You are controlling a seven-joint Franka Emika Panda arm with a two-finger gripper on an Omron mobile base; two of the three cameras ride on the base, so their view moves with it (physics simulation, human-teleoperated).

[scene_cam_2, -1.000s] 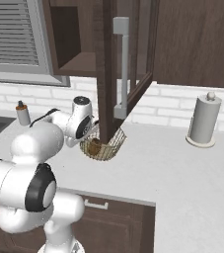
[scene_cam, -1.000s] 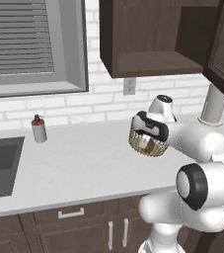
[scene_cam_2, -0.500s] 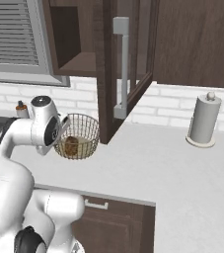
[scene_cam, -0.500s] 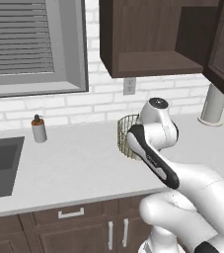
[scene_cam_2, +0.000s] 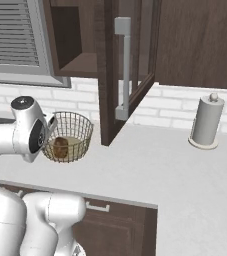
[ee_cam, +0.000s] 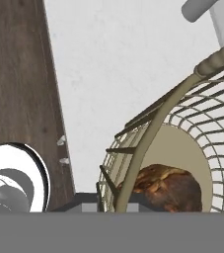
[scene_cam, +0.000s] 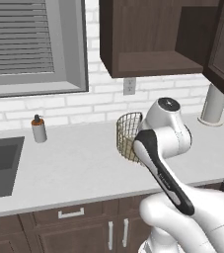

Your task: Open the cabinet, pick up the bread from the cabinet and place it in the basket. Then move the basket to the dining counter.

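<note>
While the bread [scene_cam_2: 60, 147] lies on the floor of the basket [scene_cam_2: 71, 134], the basket itself rides above the grey counter [scene_cam: 74, 168], carried at the arm's end beside the white wrist. In the hand view the basket's rim runs up from just at the claw [ee_cam: 108, 206], with the mesh and the bread to its right, so the claw looks clamped on the rim at the basket's near side; the finger tips themselves are hidden at the bottom edge, so how far they are apart I cannot tell. The basket hangs roughly level in the right base view, mouth up, with the bread settled low toward its left side.

Around it, the cabinet [scene_cam_2: 110, 70] stands open, its glass door swung out over the counter just to the basket's right, with the silver bar handle [scene_cam_2: 124, 70] facing the robot. A paper towel roll [scene_cam_2: 205, 123] stands well apart at the far right, a soap bottle [scene_cam: 38, 129] and the sink [scene_cam: 0, 163] to the left.

By my reading, bread is loaded and what remains is the carry to the dining counter. The open door is the nearest obstacle, so a swing away from it seems safer, keeping the basket level so the bread stays in.
</note>
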